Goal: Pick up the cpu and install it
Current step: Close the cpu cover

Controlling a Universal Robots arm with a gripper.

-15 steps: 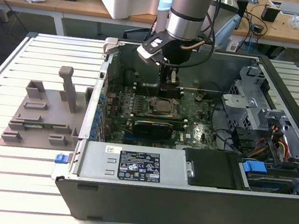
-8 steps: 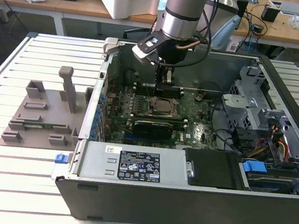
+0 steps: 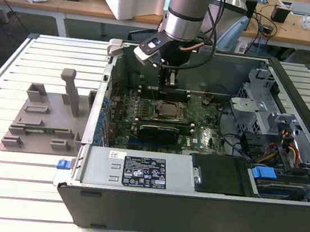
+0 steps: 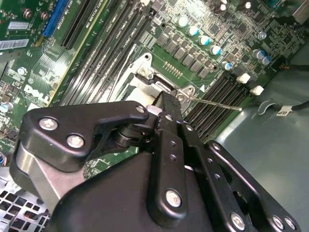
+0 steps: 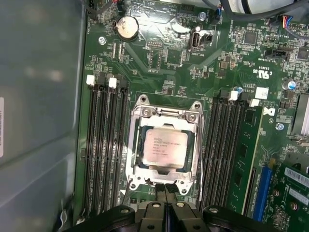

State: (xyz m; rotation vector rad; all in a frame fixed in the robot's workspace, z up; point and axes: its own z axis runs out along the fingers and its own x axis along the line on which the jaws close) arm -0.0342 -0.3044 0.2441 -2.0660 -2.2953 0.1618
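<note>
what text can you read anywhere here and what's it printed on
Little clear enough to quote.
cpu lid: printed lines, too small to read.
White label on the power supply: too small to read.
motherboard markings: "DELL"; most others too small to read.

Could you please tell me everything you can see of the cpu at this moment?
The cpu is a small flat square chip with a pale, silvery metal top that carries some print. It lies flat inside the metal frame of the socket on the green motherboard, with memory slots on either side. The gripper hangs over the frame's edge, fingers together and holding nothing; it does not appear to touch the chip.
</note>
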